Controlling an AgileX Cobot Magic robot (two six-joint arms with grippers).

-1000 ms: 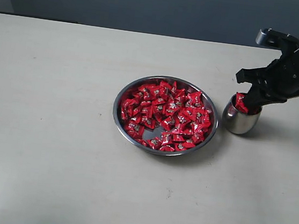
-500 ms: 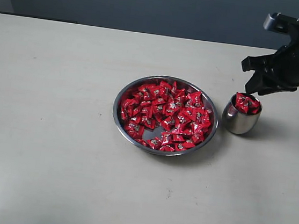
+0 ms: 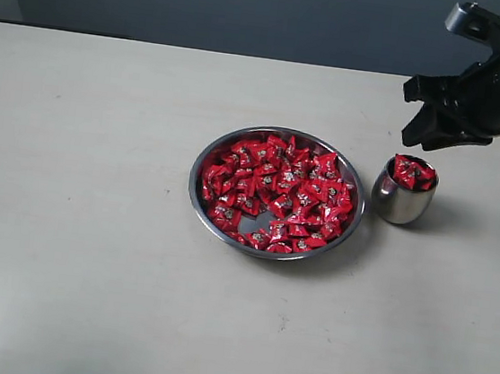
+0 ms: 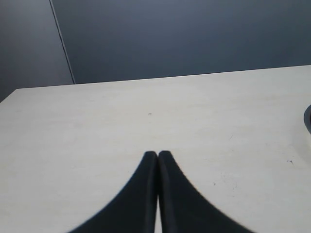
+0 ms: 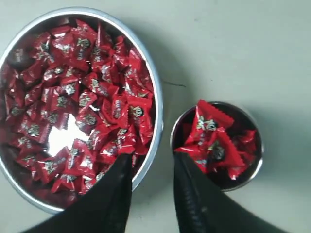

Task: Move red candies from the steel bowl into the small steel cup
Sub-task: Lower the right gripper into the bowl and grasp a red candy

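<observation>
The steel bowl (image 3: 199, 170) (image 5: 156, 116) sits mid-table, filled with many red candies (image 3: 276, 194) (image 5: 82, 102). Just right of it stands the small steel cup (image 3: 400, 204) (image 5: 257, 165), with several red candies (image 3: 411, 173) (image 5: 211, 141) heaped inside. My right gripper (image 3: 423, 116) (image 5: 153, 162) hovers above the cup and a little behind it, open and holding nothing; in its wrist view the fingers straddle the gap between bowl and cup. My left gripper (image 4: 158, 154) is shut and empty over bare table; it is out of the exterior view.
The pale tabletop (image 3: 83, 222) stretches around bowl and cup. A dark wall (image 3: 252, 7) runs behind its far edge. A sliver of the bowl's rim (image 4: 308, 119) shows at the edge of the left wrist view.
My right gripper lifted out of the cup's mouth, leaving a candy there, and rose up and back. The left gripper was already shut and has not moved.
</observation>
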